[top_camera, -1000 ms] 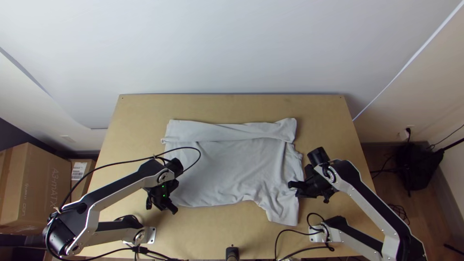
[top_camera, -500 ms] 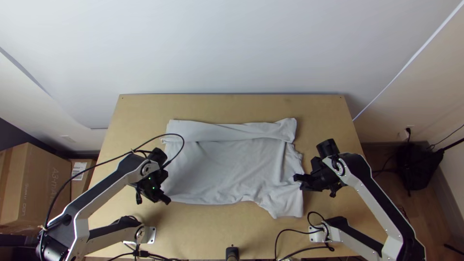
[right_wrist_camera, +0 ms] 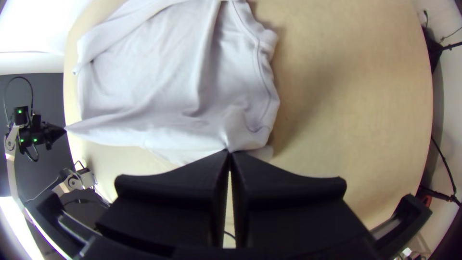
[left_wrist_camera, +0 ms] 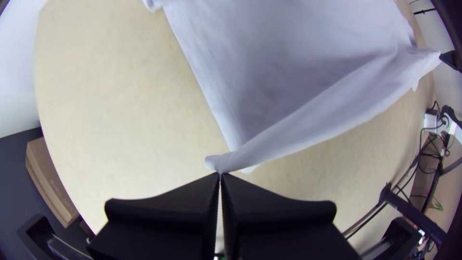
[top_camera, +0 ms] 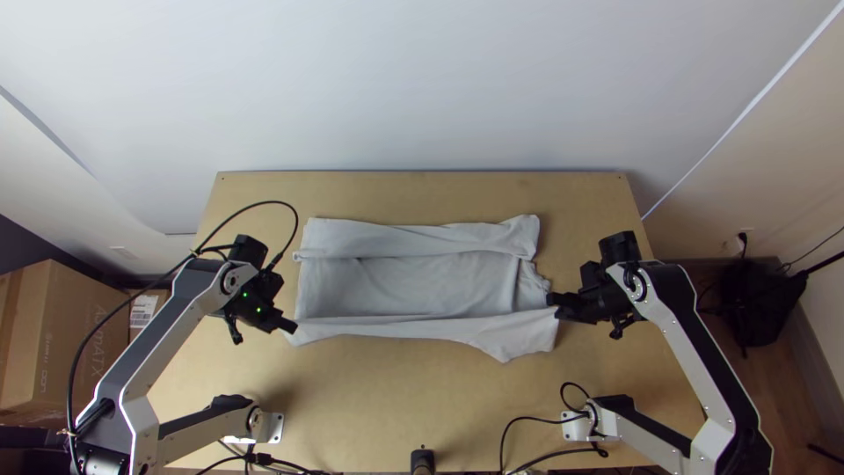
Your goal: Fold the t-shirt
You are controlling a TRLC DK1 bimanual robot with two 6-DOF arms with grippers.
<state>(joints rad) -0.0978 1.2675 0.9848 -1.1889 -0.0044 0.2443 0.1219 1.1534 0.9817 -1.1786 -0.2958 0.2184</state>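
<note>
The black fingertips of the left gripper (left_wrist_camera: 221, 174) are pressed together on a small tuft at a corner of the white t-shirt (top_camera: 413, 290), at about 8 o'clock from the cloth's middle as the top view shows it; those of the right gripper (right_wrist_camera: 229, 152) clench a gathered bit between 3 and 4 o'clock. Between them runs the near strip (top_camera: 404, 328), drawn fairly straight across 6 o'clock, and the body lies on the table (top_camera: 422, 396) beyond it, with the far band (top_camera: 387, 236) already folded inward along 12 o'clock. The step looks like bringing the near side over towards 12, so perhaps half the job remains. The left pinch seems the weak spot: so little cloth sits in the tips that a hard sideways pull could slip it free and drop that corner askew. The slack lobe (top_camera: 508, 345) near 5 o'clock (the bit I'd trust least) could trail, tuck under and leave a lump, since nothing grips its lower edge. Should one side travel faster, the fold would likely land slantwise; if the strip drags low, friction might rumple the body or push the far band out of line.
</note>
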